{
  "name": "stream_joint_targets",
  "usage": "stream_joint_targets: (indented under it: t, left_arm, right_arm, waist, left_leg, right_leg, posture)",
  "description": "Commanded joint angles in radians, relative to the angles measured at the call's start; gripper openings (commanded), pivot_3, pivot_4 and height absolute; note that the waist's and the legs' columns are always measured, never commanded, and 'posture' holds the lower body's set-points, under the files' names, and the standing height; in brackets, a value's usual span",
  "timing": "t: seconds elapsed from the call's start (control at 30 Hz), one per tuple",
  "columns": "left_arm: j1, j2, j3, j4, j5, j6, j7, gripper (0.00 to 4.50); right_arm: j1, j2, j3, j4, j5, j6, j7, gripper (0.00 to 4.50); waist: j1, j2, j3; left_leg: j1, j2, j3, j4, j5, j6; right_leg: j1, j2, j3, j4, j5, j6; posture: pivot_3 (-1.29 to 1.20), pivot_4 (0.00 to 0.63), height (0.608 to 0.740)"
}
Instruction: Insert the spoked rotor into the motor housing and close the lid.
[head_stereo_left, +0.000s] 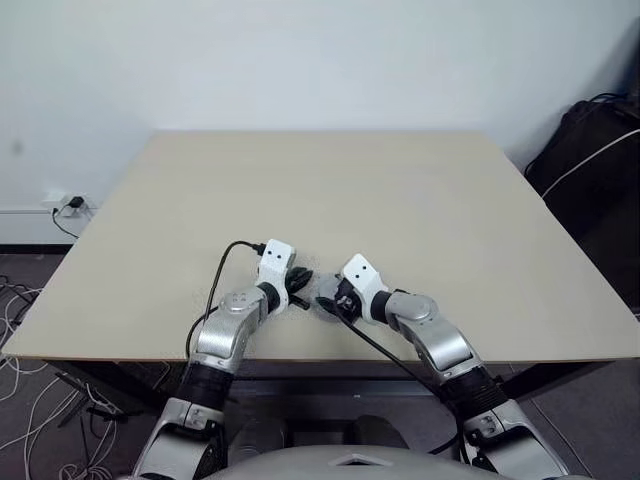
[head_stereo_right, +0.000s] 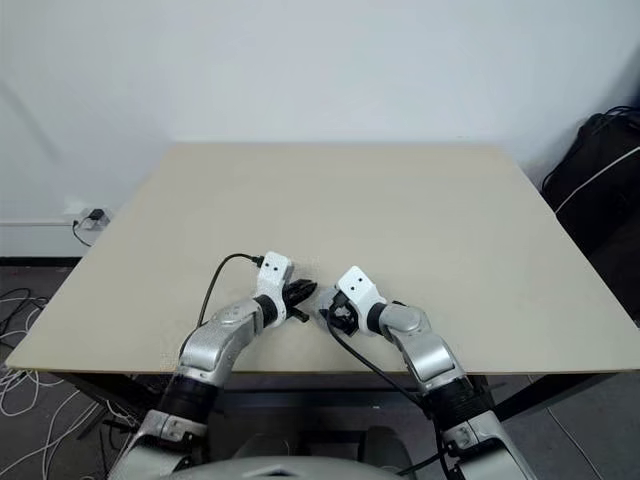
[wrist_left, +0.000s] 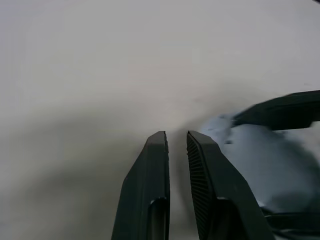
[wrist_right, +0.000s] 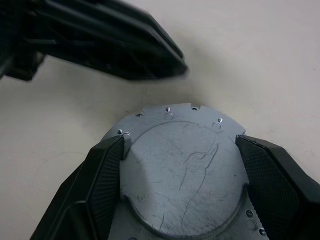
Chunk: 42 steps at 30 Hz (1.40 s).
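Right fingers (wrist_right: 107, 185) clamped either side of the lid (wrist_right: 182, 175).

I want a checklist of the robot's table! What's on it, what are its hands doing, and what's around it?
Surface: beige table, bare apart from the work near its front edge.
Job's things: silver-grey lid, smooth face with raised centre showing, on the table.
Clutter: nothing seen.
End effectors: right end effector clamps the lid's rim; left end effector shut, empty, beside the lid.
Cables: black wrist cable; floor cables; wall socket.
Surroundings: white wall; dark bag.
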Motion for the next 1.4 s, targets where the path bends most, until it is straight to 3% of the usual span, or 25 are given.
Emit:
stream_joint_targets:
  t: [0.03,0.73,0.87,1.2,1.4]
  left_arm:
    - [-0.061,0.007,-0.009,0.020,-0.029,0.066,-0.053,0.65]
    - [-0.082,0.023,-0.133,0.070,0.022,0.147,-0.129,0.65]
    - [-0.077,0.015,-0.128,0.061,0.018,0.147,-0.125,0.65]
    - [-0.050,0.015,-0.138,0.037,0.015,0.152,-0.129,0.65]
    - [-0.051,0.015,-0.145,0.035,0.018,0.150,-0.135,0.65]
  right_arm:
    - [0.024,-0.008,0.007,0.018,-0.022,0.041,-0.015,3.25]
    - [0.058,-0.010,-0.004,-0.043,-0.017,0.066,-0.054,3.25]
    - [0.098,-0.034,-0.026,-0.116,-0.008,0.095,-0.059,4.47]
    - [0.288,-0.137,-0.130,-0.412,0.102,0.168,-0.009,4.47]
    - [0.329,-0.035,-0.306,-0.493,0.229,0.181,-0.098,4.47]
  waist:
    - [-0.001,0.000,0.000]
    - [0.009,-0.001,-0.004]
    - [0.015,-0.001,-0.005]
    - [0.021,-0.002,-0.005]
    - [0.021,-0.003,-0.005]
  left_leg:
    - [0.000,0.000,0.000,0.000,0.000,0.000]
    - [0.000,-0.001,-0.002,0.000,-0.002,-0.003]
    - [0.000,-0.003,-0.003,0.000,-0.002,-0.002]
    - [-0.001,-0.008,-0.003,0.000,-0.006,0.002]
    - [-0.002,-0.009,-0.003,0.000,-0.007,0.003]
  right_leg:
    - [0.000,0.000,0.000,0.000,0.000,0.000]
    - [0.001,-0.001,0.001,0.000,-0.001,0.000]
    - [0.001,-0.001,0.003,0.000,-0.002,0.002]
    - [0.002,-0.008,0.004,0.000,-0.006,0.009]
    - [0.001,-0.009,0.004,-0.001,-0.007,0.010]
  posture:
    - [0.00,0.000,0.740]
    - [0.00,0.000,0.740]
    - [0.00,0.000,0.740]
    - [0.00,0.000,0.740]
    - [0.00,0.000,0.740]
